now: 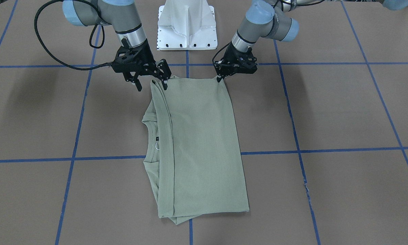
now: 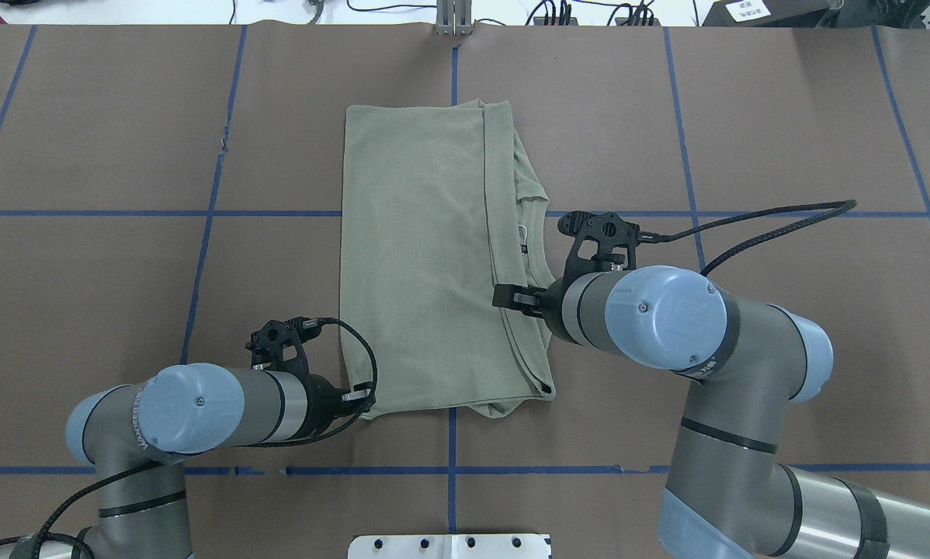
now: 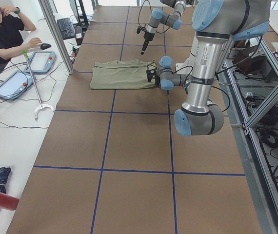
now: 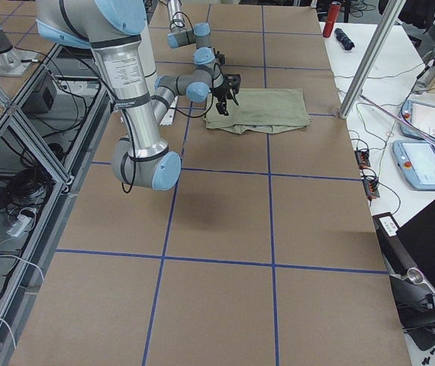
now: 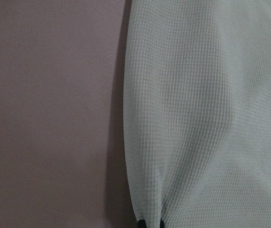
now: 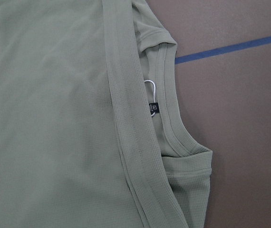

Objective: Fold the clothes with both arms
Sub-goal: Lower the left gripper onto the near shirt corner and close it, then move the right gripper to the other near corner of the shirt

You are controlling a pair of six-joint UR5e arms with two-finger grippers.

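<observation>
Closest to the lens, in the left wrist view, is the pale sage-green knit shirt [image 5: 197, 118]. Its waffle weave fills the right of the frame and gathers to a pucker at the bottom edge, where the black two-finger left tool [image 1: 220, 79] has pinched shut on one corner. In the front-facing view the garment lies in the middle of the brown tabletop [image 1: 326, 109], which is taped with a blue grid. It is folded into a long rectangle, with the round neck and a stack of doubled bands along its left side. At the upper left corner of that rectangle the black two-finger right tool [image 1: 152, 87] hangs with its jaws spread and grips nothing, one tip at the fabric's edge and the other over bare paper. The likeliest trouble is uneven lifting. With only one corner held, a pull would probably drag the cloth askew and slide the stacked layers apart. If the open tool closes where it hangs, it may catch only the top band or nudge the loose neck-side folds out of line. The left grip also looks shallow, so the corner could slip free. Inside the collar sit a white tag loop [image 6: 150, 85] and a small dark label [image 6: 153, 107], whose marks are too small to read. The lettering on the arm collars is likewise illegible.
</observation>
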